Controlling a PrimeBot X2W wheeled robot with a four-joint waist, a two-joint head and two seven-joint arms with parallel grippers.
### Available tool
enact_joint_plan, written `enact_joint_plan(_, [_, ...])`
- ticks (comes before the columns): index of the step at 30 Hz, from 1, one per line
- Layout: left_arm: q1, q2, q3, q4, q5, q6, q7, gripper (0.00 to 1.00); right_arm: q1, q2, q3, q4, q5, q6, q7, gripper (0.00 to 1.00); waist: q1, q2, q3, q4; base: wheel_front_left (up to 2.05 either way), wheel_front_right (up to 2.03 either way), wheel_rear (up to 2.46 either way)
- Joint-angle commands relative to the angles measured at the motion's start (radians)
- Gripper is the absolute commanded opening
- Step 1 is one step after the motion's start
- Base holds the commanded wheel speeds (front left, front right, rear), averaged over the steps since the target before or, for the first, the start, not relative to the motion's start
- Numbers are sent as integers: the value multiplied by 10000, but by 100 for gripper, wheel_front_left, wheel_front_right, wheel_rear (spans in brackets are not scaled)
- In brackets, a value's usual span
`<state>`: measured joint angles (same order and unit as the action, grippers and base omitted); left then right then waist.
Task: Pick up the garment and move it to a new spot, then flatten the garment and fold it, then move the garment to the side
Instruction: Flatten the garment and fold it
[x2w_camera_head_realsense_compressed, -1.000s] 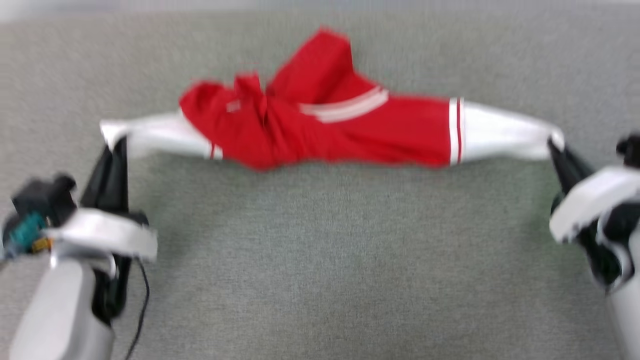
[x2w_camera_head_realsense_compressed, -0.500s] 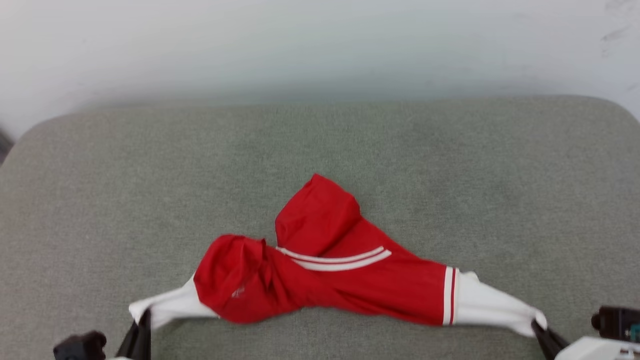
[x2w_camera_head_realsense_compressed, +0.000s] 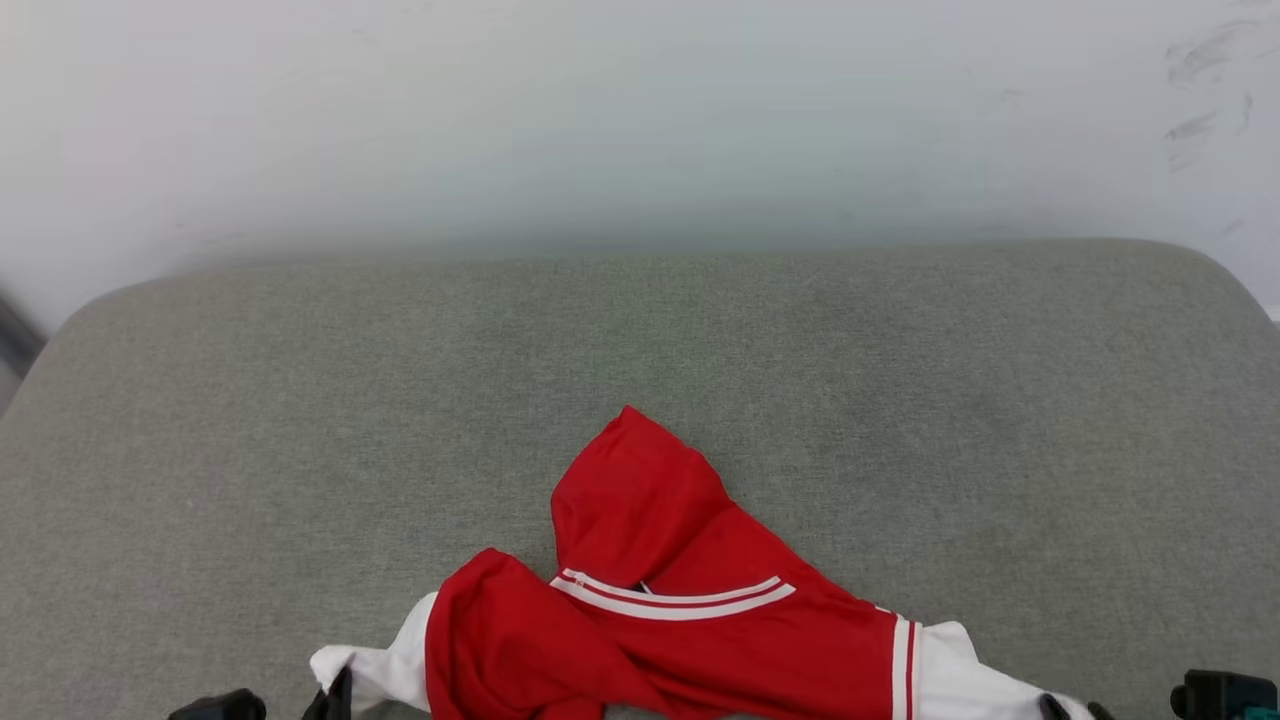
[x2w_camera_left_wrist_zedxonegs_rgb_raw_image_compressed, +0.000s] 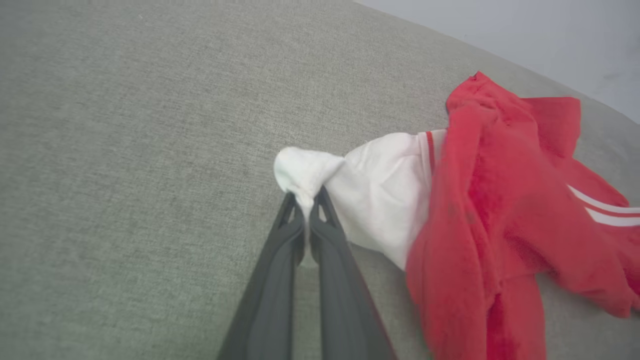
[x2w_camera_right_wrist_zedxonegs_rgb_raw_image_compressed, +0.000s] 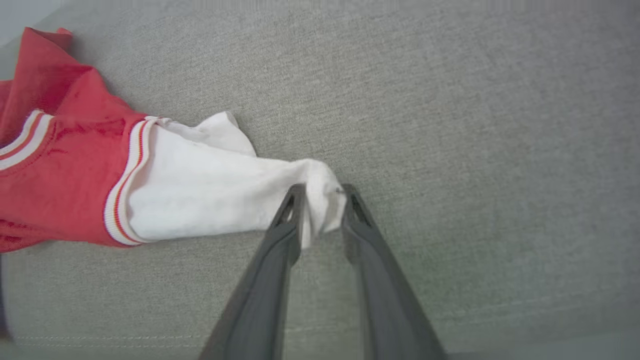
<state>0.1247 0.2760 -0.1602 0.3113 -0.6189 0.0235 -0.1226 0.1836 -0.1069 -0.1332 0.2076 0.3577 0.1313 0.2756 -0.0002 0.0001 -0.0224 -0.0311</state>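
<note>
Left gripper, left wrist view: fingers pressed together, pinching garment by white sleeve tip. Right wrist view: right gripper releasing the other white sleeve. Head view: garment bunched, low centre on grey cushion.

Left gripper clamps the garment, right gripper releases it

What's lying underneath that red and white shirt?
The T-shirt lies bunched on a grey-green upholstered surface, which shows all around it. Whatever is directly beneath its folds is covered. The left gripper pinches a sleeve and the right gripper is releasing the other.
</note>
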Motion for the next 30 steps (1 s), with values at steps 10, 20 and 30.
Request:
enact_joint_plan(10, [-745,126,-181,132,182,-142,-95,100,-626,-187,448,-542,-228,-11,-1619,100,2,-1,-32,98,0,0,0])
enact_joint_plan(20, [-811,542,-238,-1774,1377,772,-822,100,-604,-42,804,-1940,-784,-9,-2180,100,2,-1,-109,98,0,0,0])
enact_joint_plan(30, [-487,801,-579,-3524,1668,1370,484,100,-410,79,927,-2530,-1006,-9,-1794,100,2,-1,-115,241,0,0,0])
